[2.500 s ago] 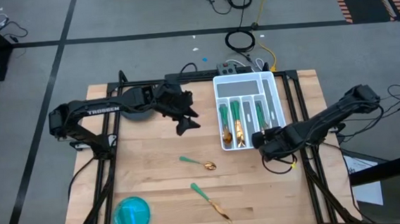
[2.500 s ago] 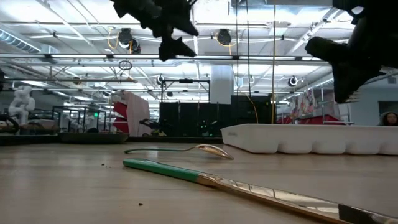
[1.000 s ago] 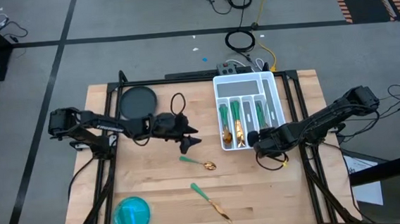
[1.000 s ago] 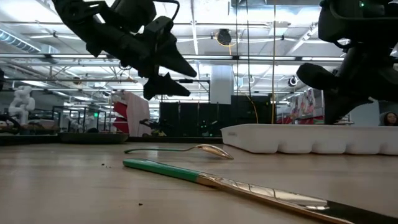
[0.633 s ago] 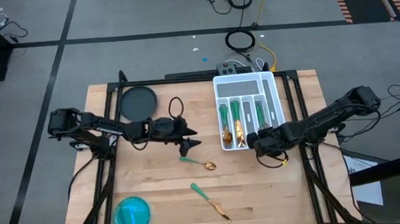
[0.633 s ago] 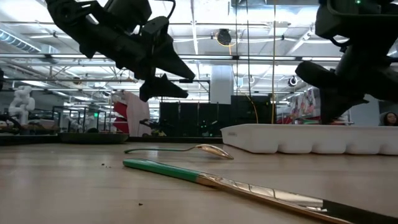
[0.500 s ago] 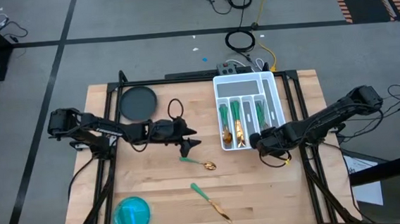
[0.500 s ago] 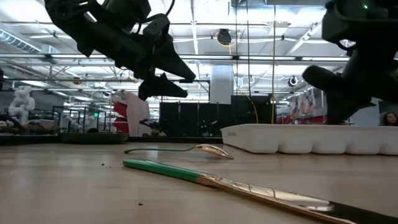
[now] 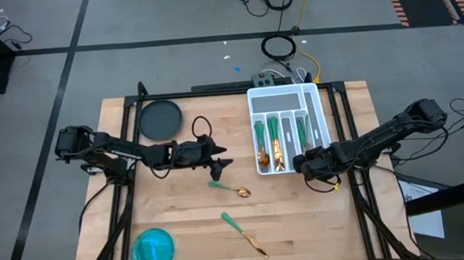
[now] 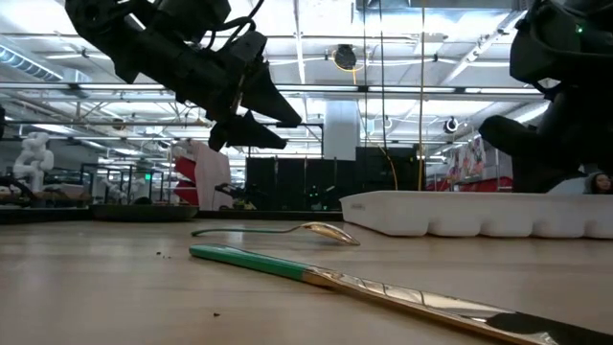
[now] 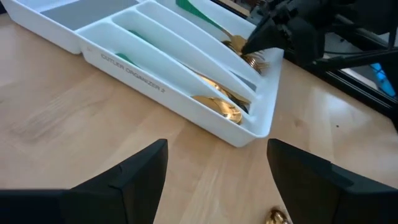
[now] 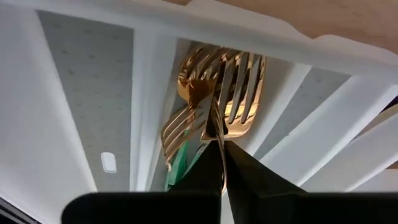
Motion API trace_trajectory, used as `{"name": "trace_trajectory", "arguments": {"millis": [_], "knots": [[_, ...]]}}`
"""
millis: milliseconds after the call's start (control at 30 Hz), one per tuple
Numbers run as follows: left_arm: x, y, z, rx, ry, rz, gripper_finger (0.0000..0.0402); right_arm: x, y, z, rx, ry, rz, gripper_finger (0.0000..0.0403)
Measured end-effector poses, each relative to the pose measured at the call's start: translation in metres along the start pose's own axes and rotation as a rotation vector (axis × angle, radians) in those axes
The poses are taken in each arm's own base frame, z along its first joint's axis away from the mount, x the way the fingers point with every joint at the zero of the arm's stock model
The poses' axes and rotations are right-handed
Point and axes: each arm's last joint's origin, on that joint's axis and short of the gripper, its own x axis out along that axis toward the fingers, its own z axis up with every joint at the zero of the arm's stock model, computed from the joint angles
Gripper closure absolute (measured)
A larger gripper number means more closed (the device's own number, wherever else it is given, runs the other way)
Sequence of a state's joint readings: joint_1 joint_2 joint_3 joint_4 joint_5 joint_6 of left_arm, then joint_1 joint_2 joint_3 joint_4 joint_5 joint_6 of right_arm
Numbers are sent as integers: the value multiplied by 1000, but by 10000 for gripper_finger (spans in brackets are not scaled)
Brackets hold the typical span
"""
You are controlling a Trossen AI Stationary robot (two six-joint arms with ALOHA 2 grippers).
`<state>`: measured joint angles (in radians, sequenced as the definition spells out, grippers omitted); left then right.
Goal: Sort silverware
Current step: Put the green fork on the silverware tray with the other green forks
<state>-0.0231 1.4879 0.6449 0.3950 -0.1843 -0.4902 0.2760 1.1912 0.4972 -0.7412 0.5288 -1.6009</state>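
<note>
Two gold-headed, teal-handled utensils, a spoon [image 9: 229, 188] and a knife [image 9: 243, 233], remain on the wooden worktop [image 9: 182, 232]. Left claw [image 9: 220, 161], fingers apart, has descended near the spoon; right claw [image 12: 219, 144], fingers together, has come down over the white compartment tray [image 9: 285, 96].

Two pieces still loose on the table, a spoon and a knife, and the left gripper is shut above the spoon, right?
Not quite: the left gripper is open, its fingers spread in the left wrist view. The spoon and knife do lie loose on the table.
</note>
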Motion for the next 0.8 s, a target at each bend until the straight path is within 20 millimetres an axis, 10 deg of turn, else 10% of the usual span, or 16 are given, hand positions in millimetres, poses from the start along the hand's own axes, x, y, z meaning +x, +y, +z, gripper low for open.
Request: {"name": "trace_trajectory", "arguments": {"millis": [467, 800], "knots": [[0, 0, 0, -3, -6, 11, 121, 0, -6, 2, 323, -79, -53, 394], [0, 1, 1, -4, -19, 35, 121, 2, -6, -3, 469, -75, -36, 297]]}}
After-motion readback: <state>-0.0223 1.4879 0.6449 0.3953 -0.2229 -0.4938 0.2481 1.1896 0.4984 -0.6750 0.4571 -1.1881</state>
